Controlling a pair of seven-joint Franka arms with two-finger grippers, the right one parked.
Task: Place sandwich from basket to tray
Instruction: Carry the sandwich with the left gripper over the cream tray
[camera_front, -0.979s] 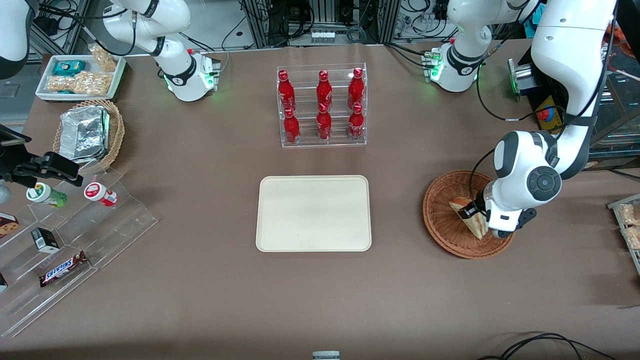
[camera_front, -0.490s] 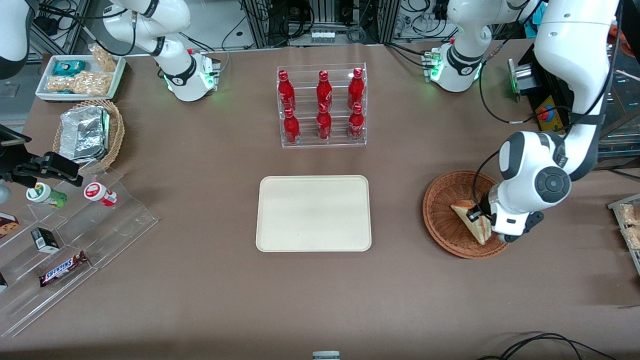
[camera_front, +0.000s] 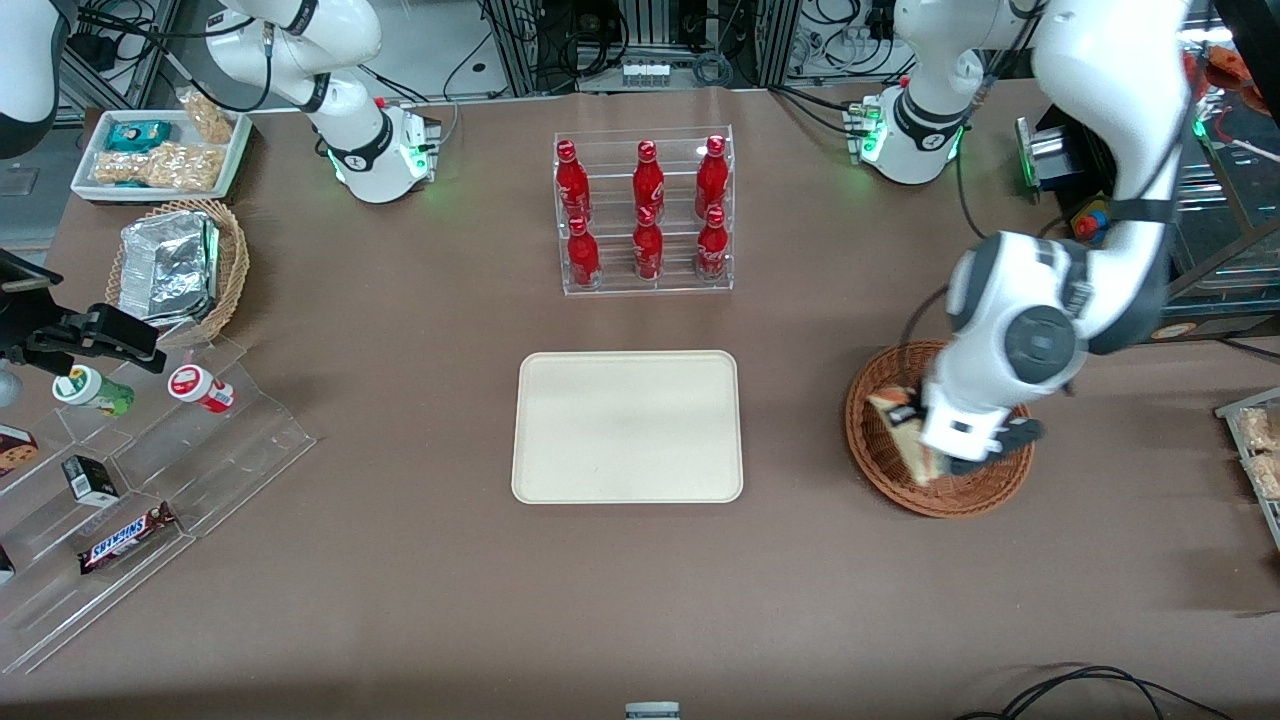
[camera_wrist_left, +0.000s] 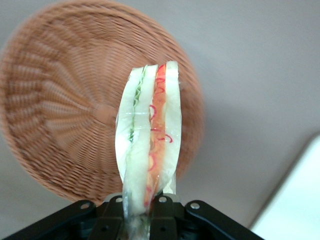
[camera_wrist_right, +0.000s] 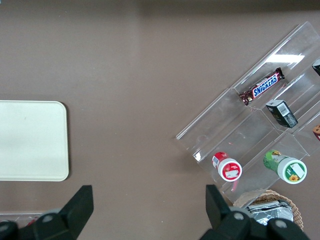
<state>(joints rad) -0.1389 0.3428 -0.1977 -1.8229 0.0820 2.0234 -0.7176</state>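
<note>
One sandwich (camera_wrist_left: 148, 135), one transfer, roughly a third done by my read. The pincer (camera_wrist_left: 141, 202) is pinching the sandwich by its lower edge, fingers (camera_wrist_left: 162, 207) pressed in on the bread from both sides. The wedge stands upright out of the jaws, red and green filling layers edge-on to the wrist camera.

Position: the wrist view shows the sandwich lifted clear of the basket (camera_wrist_left: 60, 105), with the wicker well below it and nothing else inside. From the front the sandwich (camera_front: 905, 432) and pincer (camera_front: 925, 440) hang over the basket (camera_front: 880, 470), toward the rim that faces the tray. The basket sits at the working arm's end of the tabletop (camera_front: 400, 600).

Done: grasp made, lift out of the basket looks complete.

Left: carry across the bare strip of tabletop to the tray (camera_front: 560, 400), which sits mid-tabletop, well apart from the basket, with nothing on it. Then lower and release.

Watch item: the grip is on soft bread near one edge, so the wedge could pivot or slip during the traverse. Bottle rack (camera_front: 645, 210) is farther from the front camera than the tray, off the path.
</note>
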